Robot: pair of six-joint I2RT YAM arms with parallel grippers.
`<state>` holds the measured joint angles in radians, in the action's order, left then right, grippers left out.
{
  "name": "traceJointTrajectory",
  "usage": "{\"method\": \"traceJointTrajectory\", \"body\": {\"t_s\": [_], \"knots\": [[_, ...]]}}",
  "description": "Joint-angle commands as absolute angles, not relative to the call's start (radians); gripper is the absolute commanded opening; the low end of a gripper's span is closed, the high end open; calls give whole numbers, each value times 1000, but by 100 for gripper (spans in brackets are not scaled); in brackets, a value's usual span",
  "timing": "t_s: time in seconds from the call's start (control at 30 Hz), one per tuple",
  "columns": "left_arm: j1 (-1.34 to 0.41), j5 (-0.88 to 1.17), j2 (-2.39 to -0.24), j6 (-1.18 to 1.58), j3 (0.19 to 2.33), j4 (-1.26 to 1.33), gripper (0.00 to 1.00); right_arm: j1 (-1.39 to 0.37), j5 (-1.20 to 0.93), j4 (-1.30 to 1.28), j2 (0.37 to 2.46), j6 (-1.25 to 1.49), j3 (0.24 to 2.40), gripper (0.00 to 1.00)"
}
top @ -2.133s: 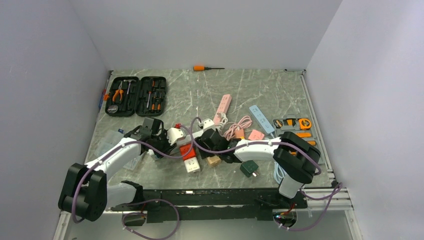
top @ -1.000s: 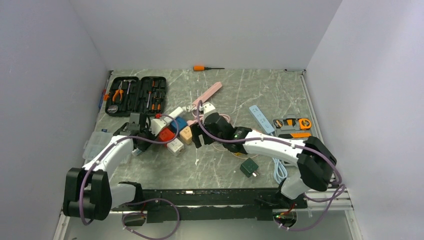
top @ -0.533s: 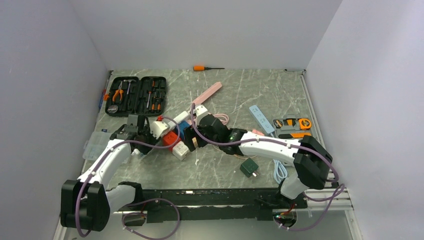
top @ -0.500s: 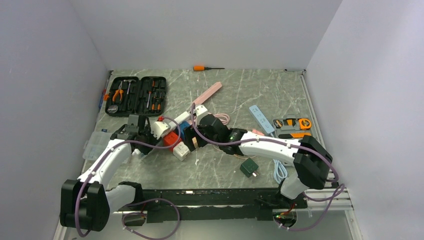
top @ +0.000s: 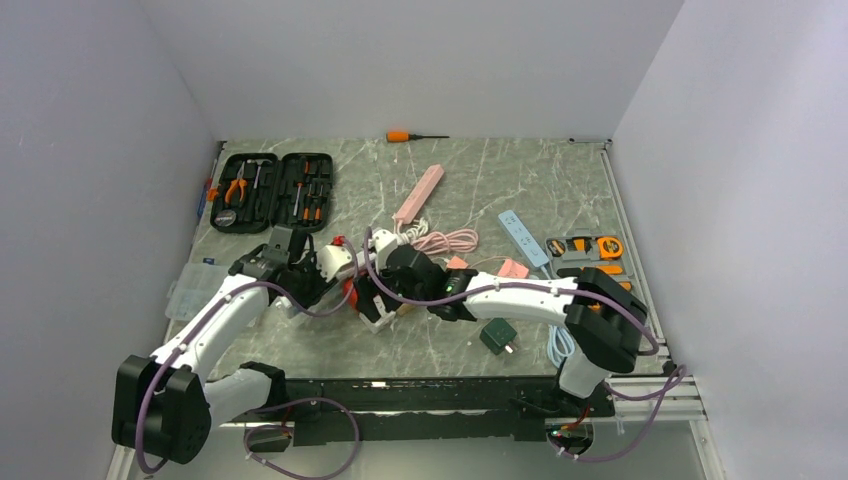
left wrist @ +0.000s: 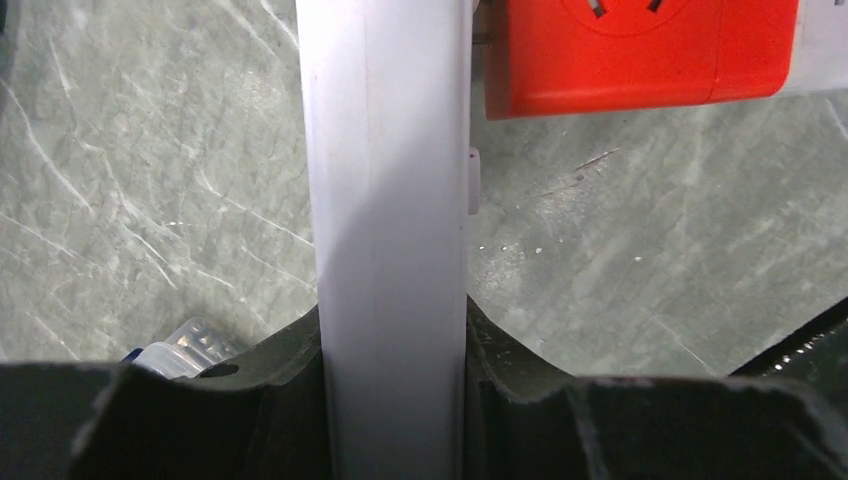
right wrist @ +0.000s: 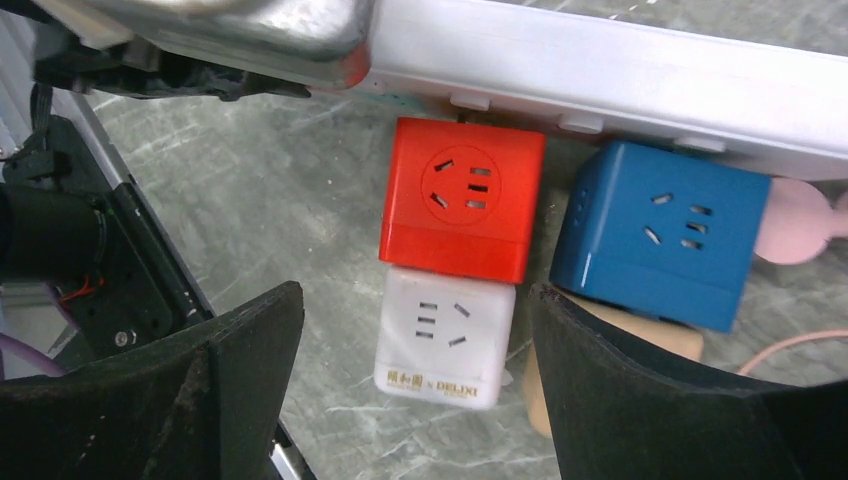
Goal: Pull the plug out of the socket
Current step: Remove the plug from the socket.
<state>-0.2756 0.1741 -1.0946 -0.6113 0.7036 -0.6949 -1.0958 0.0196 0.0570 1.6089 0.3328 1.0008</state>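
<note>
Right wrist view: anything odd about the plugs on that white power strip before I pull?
Yes. The red cube adapter plugged into the white power strip has a white cube adapter stacked on its outer end, so both would likely come off together. The blue cube adapter beside it sits askew, over a tan block.

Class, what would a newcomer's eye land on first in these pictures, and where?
A red cube plug and a blue cube plug sit side by side on the white power strip, framed by the open right gripper. The left gripper clamps that strip.
</note>
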Motion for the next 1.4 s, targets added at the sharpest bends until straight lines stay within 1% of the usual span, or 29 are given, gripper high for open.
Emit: {"method": "traceJointTrajectory", "body": {"t_s": [0.0, 0.2, 0.27, 0.47, 0.6, 0.73, 0.8, 0.97, 1.1, 1.23, 1.37], "knots": [[-298, 342, -1065, -612, 786, -684, 0, -1109, 10, 173, 1651, 339, 1009, 85], [-299, 408, -1043, -595, 799, -716, 0, -1108, 32, 248, 1678, 354, 977, 85], [-299, 410, -1047, -598, 800, -725, 0, -1107, 42, 285, 1659, 362, 946, 85], [-299, 401, -1056, -599, 789, -728, 0, -1087, 32, 367, 1481, 401, 791, 86], [-295, 414, -1084, -579, 794, -731, 0, -1066, 29, 428, 1318, 428, 663, 86], [-295, 409, -1094, -571, 792, -727, 0, -1051, 55, 394, 1190, 421, 616, 86], [-295, 399, -1106, -572, 802, -730, 0, -1051, 50, 378, 1168, 414, 620, 85], [-294, 423, -1133, -563, 851, -750, 0, -1076, 28, 383, 1257, 420, 654, 79], [-288, 445, -1142, -560, 883, -773, 0, -1116, 36, 407, 1333, 413, 687, 76], [-285, 447, -1150, -564, 894, -788, 0, -1143, 46, 408, 1399, 393, 741, 75], [-284, 441, -1150, -562, 893, -784, 0, -1150, 54, 408, 1457, 375, 788, 76]]}}
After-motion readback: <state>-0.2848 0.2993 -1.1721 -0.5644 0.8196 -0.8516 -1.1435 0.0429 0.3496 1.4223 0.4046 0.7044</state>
